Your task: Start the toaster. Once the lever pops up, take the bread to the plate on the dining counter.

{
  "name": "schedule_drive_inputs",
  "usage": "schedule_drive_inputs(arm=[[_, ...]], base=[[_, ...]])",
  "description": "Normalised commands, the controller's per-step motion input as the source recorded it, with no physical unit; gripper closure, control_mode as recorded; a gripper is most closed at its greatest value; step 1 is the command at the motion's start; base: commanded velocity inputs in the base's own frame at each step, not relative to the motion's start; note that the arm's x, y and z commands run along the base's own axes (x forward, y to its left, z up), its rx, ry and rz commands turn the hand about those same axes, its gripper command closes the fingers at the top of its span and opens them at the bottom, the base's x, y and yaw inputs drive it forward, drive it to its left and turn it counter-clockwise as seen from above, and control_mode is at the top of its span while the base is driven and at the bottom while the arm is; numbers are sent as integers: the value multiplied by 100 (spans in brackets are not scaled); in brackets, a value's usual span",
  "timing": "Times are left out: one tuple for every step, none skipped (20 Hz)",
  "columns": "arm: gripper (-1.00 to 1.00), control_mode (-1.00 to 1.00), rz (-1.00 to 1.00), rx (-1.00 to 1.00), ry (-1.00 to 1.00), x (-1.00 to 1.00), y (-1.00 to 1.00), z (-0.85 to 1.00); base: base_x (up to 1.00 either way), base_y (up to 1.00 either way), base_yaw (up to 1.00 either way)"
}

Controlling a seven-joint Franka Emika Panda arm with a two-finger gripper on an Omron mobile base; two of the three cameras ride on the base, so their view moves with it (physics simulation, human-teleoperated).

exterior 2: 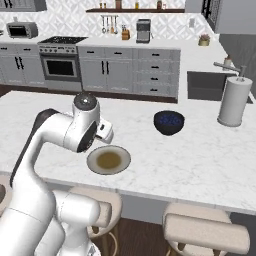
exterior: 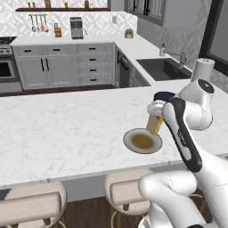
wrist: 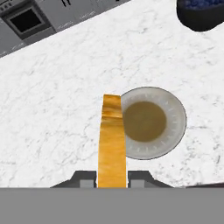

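My gripper (wrist: 112,176) is shut on the bread (wrist: 112,140), a golden slice with an orange-brown crust that I see edge-on. The slice hangs just above the left rim of the plate (wrist: 175,131), a round tan dish with a paler rim. From the left base view the bread (exterior: 155,124) hangs below the gripper (exterior: 156,119), over the far right edge of the plate (exterior: 142,140). The plate (exterior 2: 108,160) rests on the white marble dining counter (exterior 2: 200,155), close to its near edge. The toaster and its lever are out of view.
A dark blue bowl (exterior 2: 168,122) sits on the counter beyond the plate. A paper towel roll (exterior 2: 234,102) stands at the far right. Stools (exterior: 31,200) line the near side. Sink (exterior: 164,69), stove and a grey boxy appliance (exterior 2: 22,30) lie on the back worktops.
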Motion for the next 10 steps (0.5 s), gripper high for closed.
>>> schedule_drive_inputs(arm=[[100, -100, 10, 18, 8, 76, -26, -46], [100, -100, 9, 13, 7, 66, -23, -46], [100, -100, 9, 9, 8, 49, -26, -42], [100, -100, 8, 5, 7, 41, -19, -51], [100, -100, 8, 3, 6, 34, -17, -55], [100, -100, 7, 1, 5, 34, -8, -56], [100, -100, 6, 0, 4, 28, -2, -56], [100, -100, 5, 0, 3, 24, 0, -46], [100, -100, 3, 0, 0, 17, 0, -44], [100, -100, 3, 0, 0, 19, 0, -47]], base=[[0, 0, 0], [0, 0, 0], [0, 0, 0], [0, 0, 0], [0, 0, 0], [0, 0, 0], [0, 0, 0], [0, 0, 0], [0, 0, 0], [0, 0, 0]])
